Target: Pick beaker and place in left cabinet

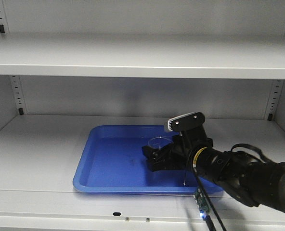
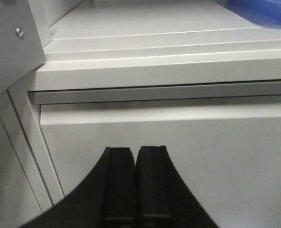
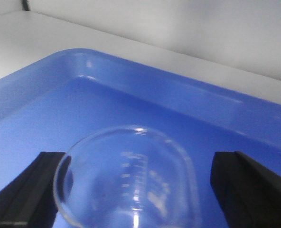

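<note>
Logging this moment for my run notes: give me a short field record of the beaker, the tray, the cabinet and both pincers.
beaker: clear glass beaker upright in the blue tray, between the right pincer's fingers
tray: blue tray on the cabinet's middle shelf
cabinet: grey cabinet, shelf above bare in view
right pincer: right pincer open, one finger each side of the beaker, no clear contact
left pincer: left pincer shut, empty, below the shelf's front edge

Even, dim-ish overhead light, soft shadow under the upper shelf (image 1: 142, 57). Faint glare on the blue tray (image 1: 109, 159) floor. Both wrist views soft; beaker (image 3: 126, 185) rim blurred, highlight at its top.
</note>
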### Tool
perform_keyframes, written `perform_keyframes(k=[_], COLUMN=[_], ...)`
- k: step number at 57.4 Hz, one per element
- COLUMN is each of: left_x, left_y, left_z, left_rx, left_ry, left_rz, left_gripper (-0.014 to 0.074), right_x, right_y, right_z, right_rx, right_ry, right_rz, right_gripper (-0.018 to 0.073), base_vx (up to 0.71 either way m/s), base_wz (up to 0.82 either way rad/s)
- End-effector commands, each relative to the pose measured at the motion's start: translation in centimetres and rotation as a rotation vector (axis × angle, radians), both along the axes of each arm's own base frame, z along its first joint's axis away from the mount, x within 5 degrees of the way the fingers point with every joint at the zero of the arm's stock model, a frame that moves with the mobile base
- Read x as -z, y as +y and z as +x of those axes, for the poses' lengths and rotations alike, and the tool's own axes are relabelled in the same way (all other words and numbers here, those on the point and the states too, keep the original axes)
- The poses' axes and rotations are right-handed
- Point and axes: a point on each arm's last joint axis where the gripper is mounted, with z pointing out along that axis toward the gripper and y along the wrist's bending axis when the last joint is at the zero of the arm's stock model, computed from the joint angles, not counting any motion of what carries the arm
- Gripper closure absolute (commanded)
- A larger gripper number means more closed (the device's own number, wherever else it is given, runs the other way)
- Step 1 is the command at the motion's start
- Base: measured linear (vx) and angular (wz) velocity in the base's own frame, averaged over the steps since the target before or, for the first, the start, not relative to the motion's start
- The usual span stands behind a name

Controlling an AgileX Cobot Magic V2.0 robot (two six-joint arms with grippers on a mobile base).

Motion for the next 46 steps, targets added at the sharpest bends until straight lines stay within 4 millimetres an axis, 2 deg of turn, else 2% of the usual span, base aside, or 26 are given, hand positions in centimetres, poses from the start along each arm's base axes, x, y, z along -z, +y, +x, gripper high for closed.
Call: perform_keyframes(k=[1,8,17,29,46], left_x=[-1.1,-1.1,-1.1,-1.1,-1.1], left_y=[-0.1,-0.1,-0.1,-0.1,-0.1], left_z=[0.0,0.0,0.0,0.0,0.0], left_rx=[0.015,0.015,0.015,0.015,0.015], left_ry=[-0.108,-0.108,-0.108,-0.108,-0.108], left_rz=[-0.011,-0.011,-0.011,-0.011,-0.011], left_gripper=[0.0593,0.0593,0.0593,0.0593,0.0593], right_x=[-4.7,-5.6,-5.9,-6.6,-7.6], right_y=[-0.5,-0.8,-1.5,-2.5,-5.1], right_z=[-1.3,-2.9,-5.2,-7.1,-13.0], right_rx=[-0.017,-0.057,-0.073,-0.056,-0.029], right_ry=[-0.125,-0.174,-0.185,-0.190,-0.208], right_rz=[0.066,0.052,0.059,0.044,0.061], right_gripper=[-0.0080,-0.0057,-0.0036,-0.0035,-0.0035], base_vx=[0.00,0.00,0.00,0.00,0.00], base_wz=[0.00,0.00,0.00,0.00,0.00])
